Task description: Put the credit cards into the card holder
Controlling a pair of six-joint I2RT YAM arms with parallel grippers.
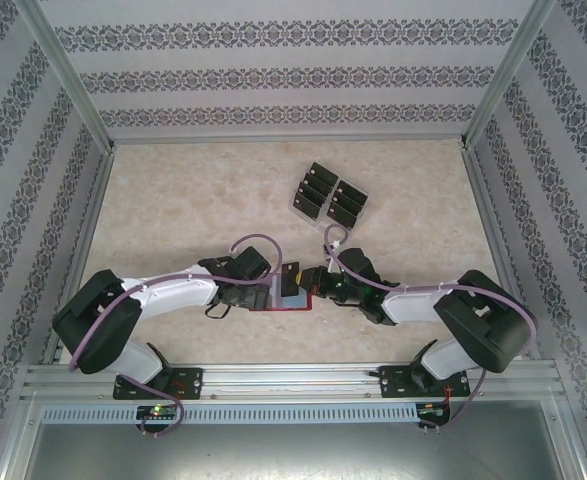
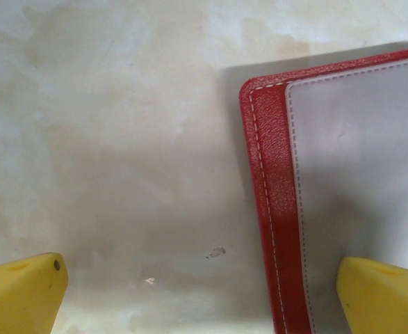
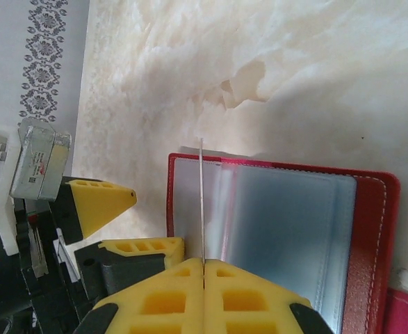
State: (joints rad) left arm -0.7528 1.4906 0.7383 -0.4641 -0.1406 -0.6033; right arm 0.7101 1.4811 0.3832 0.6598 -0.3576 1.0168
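The card holder (image 1: 295,301) lies open near the front of the table, a red wallet with a grey-blue inside (image 3: 287,229). My right gripper (image 3: 203,263) is shut on one credit card (image 3: 201,202), seen edge-on as a thin line standing over the wallet's left page. From above, that card (image 1: 291,274) is dark, and the right gripper (image 1: 318,285) is at the wallet's right. My left gripper (image 2: 204,299) is open and straddles the wallet's red stitched edge (image 2: 270,209). One of its fingertips (image 2: 384,292) is over the grey lining, the other over bare table.
A clear slotted stand (image 1: 329,195) with several more black cards sits farther back, right of centre. Patterned walls and a metal frame (image 1: 73,230) close in the marble-look table (image 1: 173,210). The left gripper's yellow fingers (image 3: 99,202) sit close beside the right gripper.
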